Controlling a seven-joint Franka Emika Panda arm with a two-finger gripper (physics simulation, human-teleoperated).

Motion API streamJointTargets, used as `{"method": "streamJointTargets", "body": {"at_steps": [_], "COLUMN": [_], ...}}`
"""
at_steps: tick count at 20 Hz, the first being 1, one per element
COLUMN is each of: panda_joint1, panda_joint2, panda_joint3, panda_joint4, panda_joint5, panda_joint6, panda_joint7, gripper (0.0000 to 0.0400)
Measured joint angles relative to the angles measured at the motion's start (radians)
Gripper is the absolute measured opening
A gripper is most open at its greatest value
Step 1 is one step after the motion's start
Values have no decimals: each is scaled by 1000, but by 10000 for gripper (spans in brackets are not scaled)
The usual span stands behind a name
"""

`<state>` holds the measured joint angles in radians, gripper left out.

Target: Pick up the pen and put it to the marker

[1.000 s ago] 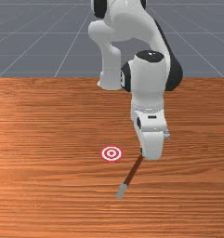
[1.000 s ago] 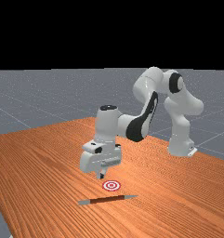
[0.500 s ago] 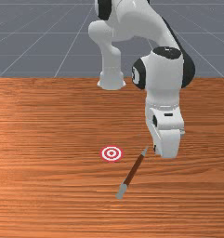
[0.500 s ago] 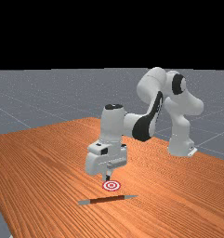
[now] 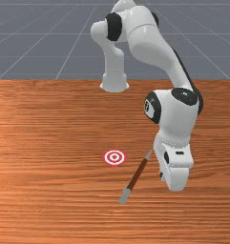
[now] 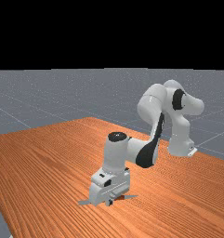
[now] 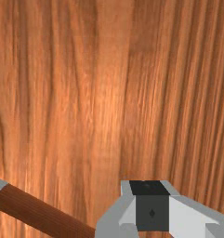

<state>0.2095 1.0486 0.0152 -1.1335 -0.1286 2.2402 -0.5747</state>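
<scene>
Well, I have the gripper [image 6: 108,202] down low, close to the table [image 5: 54,205], and the pen [image 5: 137,175] lies on the wood beside it, not held. From where I sit I can't tell whether the gripper is open or closed. The front view gives me the whole pen, set slantwise to the front view's left of the gripper, with a narrow strip of wood showing between them. Its pointed grey end [image 5: 149,154] is the end nearer the gripper there, close by the white casing, while its blunt grey end [image 5: 124,196] slants off to the front view's left. Past the pen, farther out from the gripper on that same side, I see the marker [image 5: 114,157], a flat red-and-white ringed disc, apart from both. In the far view the gripper stands in front of the pen and hides much of its brown middle; the blunt end pokes out past the gripper on the far view's left, the pointed end on the far view's right. Looking down through the wrist view, I get part of the brown shaft [image 7: 43,211] near the gripper, running at a slant, with a bit of one grey end farther out from it.
</scene>
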Motion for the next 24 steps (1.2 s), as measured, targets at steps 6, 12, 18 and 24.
{"method": "streamJointTargets", "body": {"at_steps": [6,12,18,24], "panda_joint1": [-188,-36,-11,16], "panda_joint2": [-66,1,124,217], "panda_joint3": [70,3,84,46], "panda_joint4": [-133,6,120,279], "panda_joint5": [43,65,78,51], "panda_joint6": [83,7,48,-39], "panda_joint7": [-279,104,-14,13], "gripper": [0,0,0,0]}}
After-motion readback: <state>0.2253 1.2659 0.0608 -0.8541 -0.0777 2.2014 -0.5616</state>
